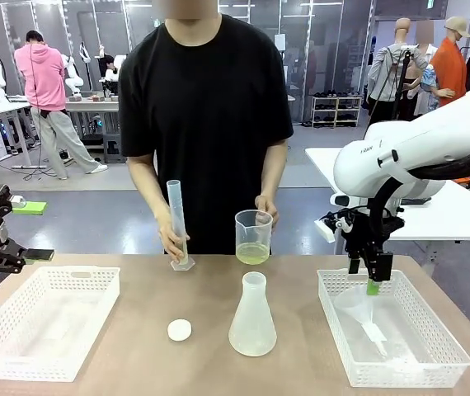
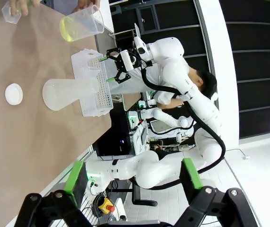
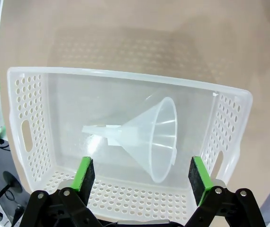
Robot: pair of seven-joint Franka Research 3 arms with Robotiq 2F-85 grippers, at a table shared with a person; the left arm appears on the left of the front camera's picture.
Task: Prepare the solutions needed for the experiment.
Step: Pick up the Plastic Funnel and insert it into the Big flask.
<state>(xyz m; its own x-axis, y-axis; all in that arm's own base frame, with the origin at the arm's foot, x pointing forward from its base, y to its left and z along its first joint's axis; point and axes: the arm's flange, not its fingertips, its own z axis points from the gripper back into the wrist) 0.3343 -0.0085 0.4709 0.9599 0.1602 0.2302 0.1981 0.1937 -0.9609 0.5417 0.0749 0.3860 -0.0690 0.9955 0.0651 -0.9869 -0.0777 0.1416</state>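
The solutions show as a shallow pale yellow-green layer (image 1: 252,254) in a clear beaker (image 1: 253,235) that the person holds above the table's far edge. The person's other hand steadies a tall clear measuring cylinder (image 1: 176,221) on the table. In the left wrist view the beaker (image 2: 80,22) and its liquid (image 2: 68,34) sit at the top. An empty conical flask (image 1: 252,317) stands mid-table. My right gripper (image 1: 373,279) hangs open over a clear funnel (image 3: 149,137) lying in the right basket (image 1: 441,346); its green pads (image 3: 84,172) flank the funnel. My left gripper (image 1: 30,231) is open, off the table's left edge.
A white basket (image 1: 21,363) sits at the front left. A small white round cap (image 1: 180,330) lies left of the flask. In the left wrist view the flask (image 2: 68,92), the cap (image 2: 13,93) and the right basket (image 2: 97,82) line up along the table.
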